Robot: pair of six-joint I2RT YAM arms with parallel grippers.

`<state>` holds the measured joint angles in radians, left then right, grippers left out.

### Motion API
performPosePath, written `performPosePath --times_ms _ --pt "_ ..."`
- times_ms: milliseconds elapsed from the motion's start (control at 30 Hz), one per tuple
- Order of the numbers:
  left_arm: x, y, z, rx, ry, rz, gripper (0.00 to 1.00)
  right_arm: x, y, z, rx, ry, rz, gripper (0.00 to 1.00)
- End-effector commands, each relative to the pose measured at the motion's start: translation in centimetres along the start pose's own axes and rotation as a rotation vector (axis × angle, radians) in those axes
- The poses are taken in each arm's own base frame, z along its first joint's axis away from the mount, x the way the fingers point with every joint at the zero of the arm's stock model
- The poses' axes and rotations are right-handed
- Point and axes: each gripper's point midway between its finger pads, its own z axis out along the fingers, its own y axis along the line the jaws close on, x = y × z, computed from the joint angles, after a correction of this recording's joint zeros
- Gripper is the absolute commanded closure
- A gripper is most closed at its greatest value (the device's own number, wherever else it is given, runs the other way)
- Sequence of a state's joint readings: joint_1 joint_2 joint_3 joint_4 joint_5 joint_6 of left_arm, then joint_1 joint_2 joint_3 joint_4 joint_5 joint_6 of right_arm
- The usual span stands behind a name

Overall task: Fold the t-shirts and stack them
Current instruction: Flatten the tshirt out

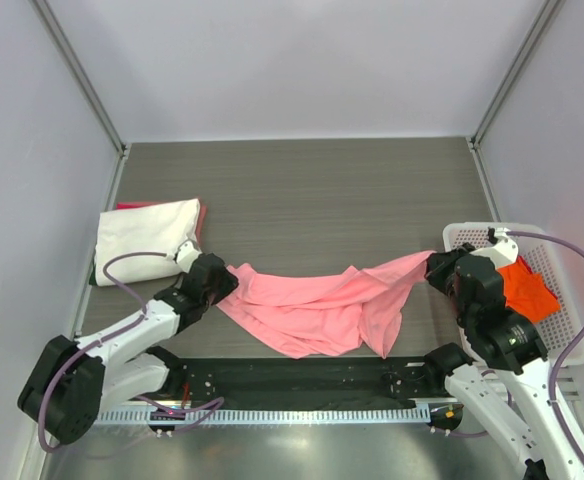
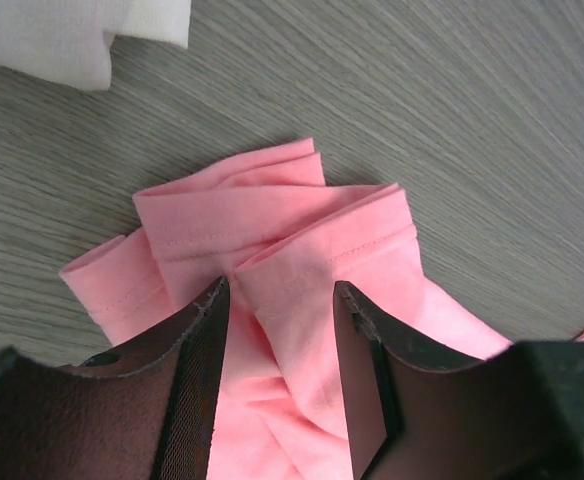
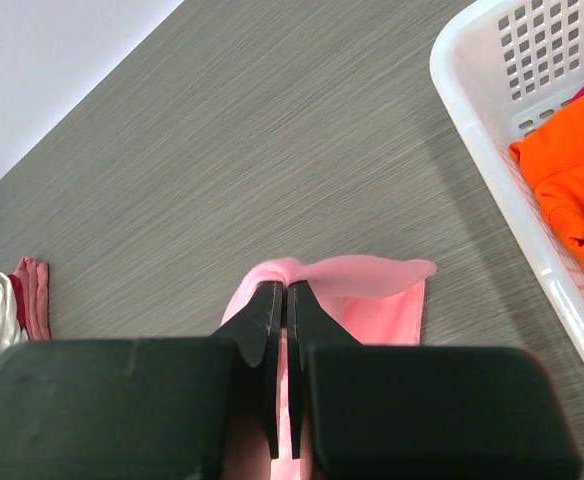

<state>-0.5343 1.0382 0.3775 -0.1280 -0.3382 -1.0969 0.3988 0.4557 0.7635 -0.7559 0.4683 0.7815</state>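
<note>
pink shirt [image 1: 312, 308] lies spread on the table [image 1: 302, 185] toward 6 o'clock. your right gripper [image 3: 286, 292] is pinched tight on its 3 o'clock corner. left gripper [image 2: 277, 298] jaws sit apart, straddling the 9 o'clock hem.

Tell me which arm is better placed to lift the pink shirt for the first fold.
Right, probably. The right gripper has its jaws shut on an edge of the pink shirt; the left gripper has its jaws apart around cloth on the table.
</note>
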Motion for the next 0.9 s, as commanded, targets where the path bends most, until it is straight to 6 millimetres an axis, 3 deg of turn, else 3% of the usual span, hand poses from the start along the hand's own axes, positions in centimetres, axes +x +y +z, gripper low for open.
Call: performPosePath --times_ms 0,200,367,600,700,733,800,867 --pt "-1.2 -1.8 0.3 0.037 -0.035 -0.033 0.53 -1.1 0.9 0.1 -0.030 -0.045 0.034 0.99" --pt "-1.2 -1.4 1.2 0.009 -0.051 -0.028 0.62 -0.7 0.8 0.4 -0.031 -0.035 0.032 0.99" --pt "-2.8 -2.0 1.1 -0.002 -0.098 -0.010 1.00 -0.6 0.9 0.4 -0.033 -0.035 0.027 0.99" --pt "-7.5 -4.2 -1.9 0.018 -0.188 0.015 1.00 -0.3 1.1 1.4 -0.010 -0.015 -0.026 0.99" --pt "-10.2 -5.3 -3.2 0.031 -0.222 0.015 1.00 1.1 2.5 3.5 -0.025 0.048 -0.082 0.99" --pt "-11.5 -6.2 -3.9 0.044 -0.242 0.009 1.00 2.5 3.5 4.9 -0.038 0.109 -0.102 0.99" --pt "-13.2 -6.3 -3.9 0.019 -0.255 -0.002 1.00 3.2 4.4 6.4 -0.035 0.150 -0.135 0.99" --pt "-14.8 -7.5 -3.8 0.034 -0.237 -0.006 1.00 2.5 5.7 8.5 0.013 0.155 -0.163 0.99"
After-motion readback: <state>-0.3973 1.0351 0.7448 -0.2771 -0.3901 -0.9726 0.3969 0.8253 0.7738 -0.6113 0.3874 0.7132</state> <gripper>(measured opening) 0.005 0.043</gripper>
